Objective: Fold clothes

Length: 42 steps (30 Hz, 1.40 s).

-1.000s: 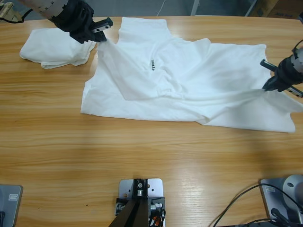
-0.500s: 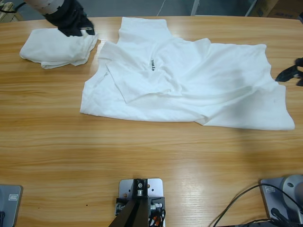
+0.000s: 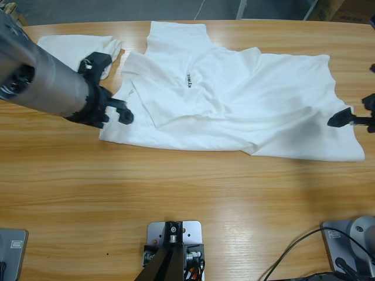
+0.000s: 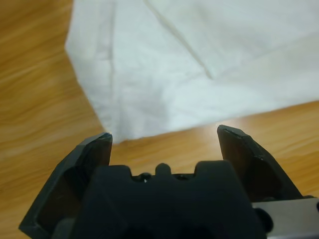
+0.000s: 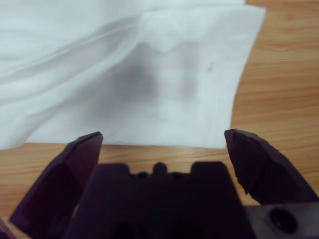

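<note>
A large white T-shirt (image 3: 234,99) lies rumpled across the table's far half, with a sleeve folded over its chest beside the small black lettering (image 3: 188,82). A smaller white T-shirt (image 3: 67,44) lies folded at the far left, partly hidden by my left arm. My left gripper (image 3: 123,112) is open just off the big shirt's near-left corner; the left wrist view shows that corner (image 4: 124,99) ahead of the empty left gripper (image 4: 164,137). My right gripper (image 3: 345,120) is open at the near-right corner (image 5: 199,89), and the right gripper (image 5: 162,137) holds nothing.
Bare wooden tabletop (image 3: 187,187) spreads in front of the shirts down to the near edge. The table's far edge (image 3: 263,20) runs just behind the big shirt's collar end.
Both grippers let go of the big shirt, which settled flat. My left arm swung from the far-left sleeve down to the near-left corner. My right gripper moved nearer, to the near-right corner.
</note>
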### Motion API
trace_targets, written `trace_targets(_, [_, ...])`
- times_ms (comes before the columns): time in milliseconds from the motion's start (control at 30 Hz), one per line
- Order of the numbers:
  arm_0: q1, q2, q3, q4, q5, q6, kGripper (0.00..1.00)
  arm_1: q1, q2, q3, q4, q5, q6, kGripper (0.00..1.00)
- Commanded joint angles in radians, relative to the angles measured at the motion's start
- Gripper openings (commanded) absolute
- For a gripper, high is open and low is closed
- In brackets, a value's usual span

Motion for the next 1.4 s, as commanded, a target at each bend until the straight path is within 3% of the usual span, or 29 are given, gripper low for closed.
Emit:
trace_targets(33, [-0.014,0.143,0.03,-0.156,-0.01,-0.001,0.826,0.018,0.067,0.088,-0.076,0.078,-0.008,0.843])
trace_targets(200, [-0.014,0.226,0.043,-0.194,-0.01,0.0,0.829,0.03,0.098,0.133,-0.156,0.075,-0.005,0.875])
trace_targets(500, [-0.02,0.207,0.173,-0.192,-0.009,-0.065,0.83,0.042,0.245,0.104,-0.154,0.067,-0.006,0.895])
trace_targets(867, [-0.019,0.224,0.2,-0.183,0.015,-0.108,0.83,0.042,0.332,-0.006,0.031,0.068,-0.009,0.913])
trace_targets(967, [-0.015,0.224,0.211,-0.18,0.023,-0.108,0.83,0.046,0.353,-0.032,0.074,0.021,-0.008,0.97])
trace_targets(1033, [-0.015,0.223,0.216,-0.178,0.025,-0.112,0.83,0.052,0.356,-0.046,0.103,-0.037,0.012,0.936])
trace_targets(1400, [-0.015,0.178,0.26,-0.155,0.028,-0.14,0.83,0.065,0.472,-0.078,0.106,-0.063,0.015,1.0])
